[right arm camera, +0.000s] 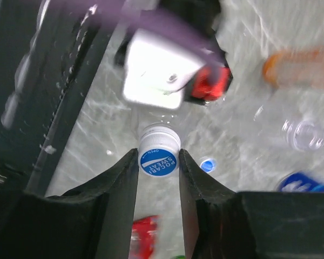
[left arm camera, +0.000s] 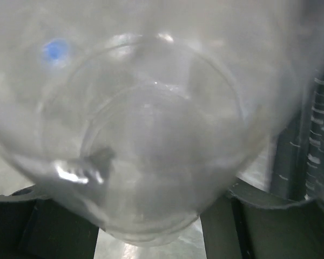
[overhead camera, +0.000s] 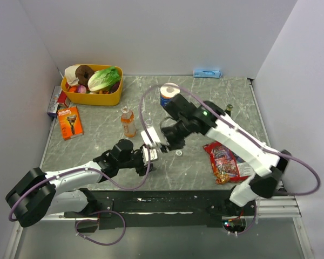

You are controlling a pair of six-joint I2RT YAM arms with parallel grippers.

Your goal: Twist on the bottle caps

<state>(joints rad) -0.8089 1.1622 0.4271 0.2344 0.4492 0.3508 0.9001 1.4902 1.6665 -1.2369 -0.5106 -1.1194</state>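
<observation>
A colourless plastic bottle (left arm camera: 151, 151) fills the left wrist view, blurred by closeness. Its round wall sits clamped between the dark fingers (left arm camera: 38, 229) of the left hand (overhead camera: 146, 158), which is closed on it near the middle of the worktop (overhead camera: 97, 140). The right hand (right arm camera: 158, 155) meets it there, its jaws narrowed onto a blue Pocari Sweat cap (right arm camera: 158, 162). Whether that cap sits on the bottle's neck cannot be told. A yellow basket (overhead camera: 94, 99) of food stands at the far left. A red snack bag (overhead camera: 224, 162) lies to the right. The orange drink bottle (overhead camera: 128, 123) stands upright, with a second clear bottle (right arm camera: 302, 135) near it. A second blue cap (right arm camera: 207, 165) lies on the worktop just beside the right hand.
</observation>
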